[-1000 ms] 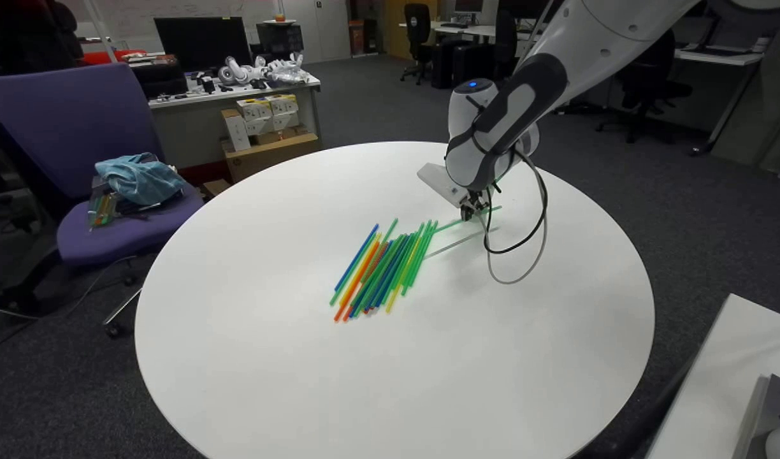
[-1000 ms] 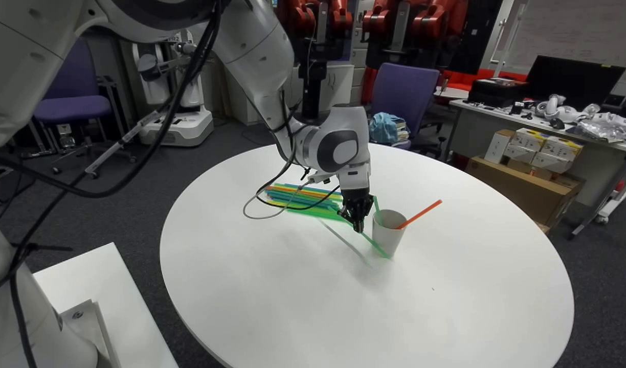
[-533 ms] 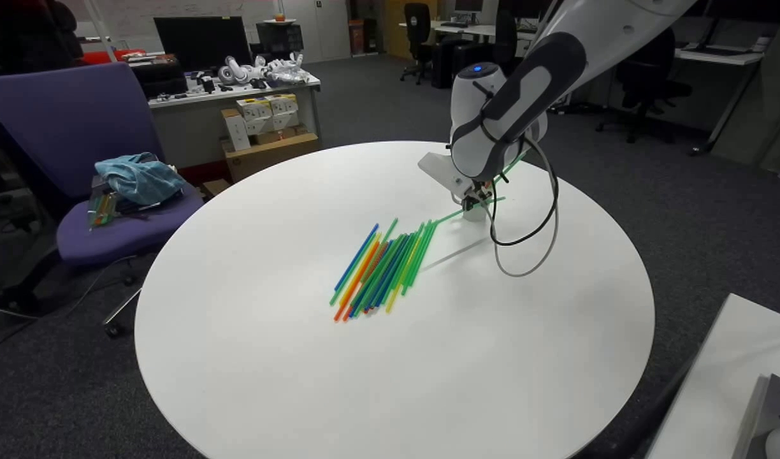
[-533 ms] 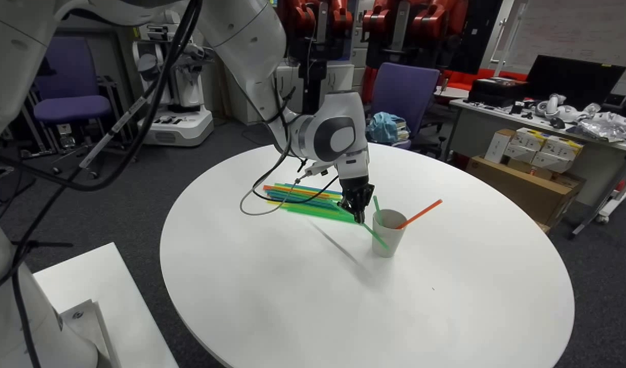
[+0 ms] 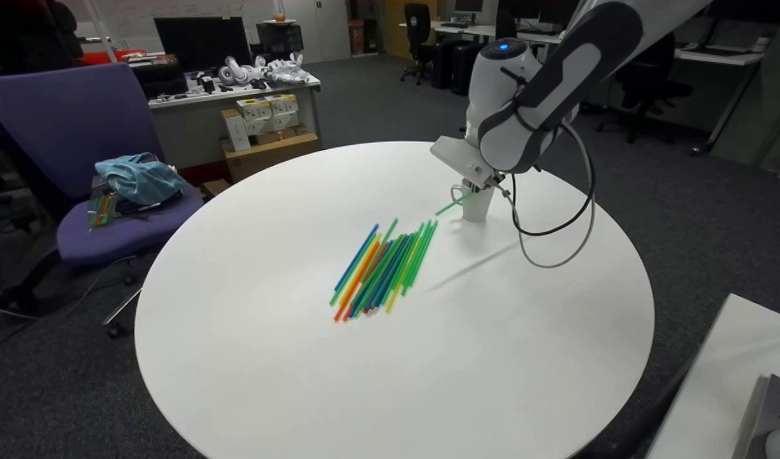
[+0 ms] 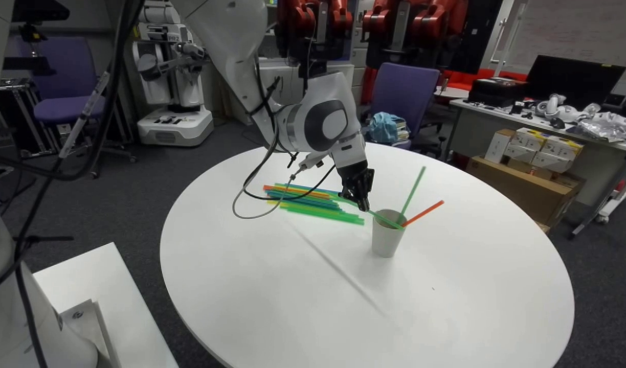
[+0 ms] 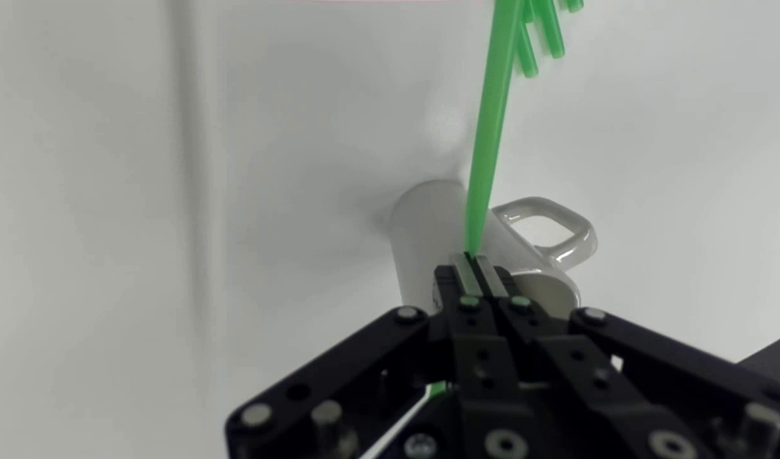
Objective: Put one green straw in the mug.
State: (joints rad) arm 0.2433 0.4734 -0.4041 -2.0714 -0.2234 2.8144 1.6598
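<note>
The white mug stands upright, its handle showing in the wrist view. A green straw and an orange straw lean out of it, both to the same side. Just off the mug's rim, my gripper is shut on another green straw. This held straw slants; in an exterior view its far end crosses the mug's mouth at the rim. Whether that end is inside or above the mug I cannot tell. In an exterior view the held straw's other end points toward the pile.
A pile of green, blue, yellow and orange straws lies on the round white table near the mug. Cables hang in a loop from the wrist. A purple chair stands beyond the table edge.
My gripper has risen with its green straw, whose end has come up from the mug's lower side to rim height. The green straw inside the mug has swung to the orange one's side.
</note>
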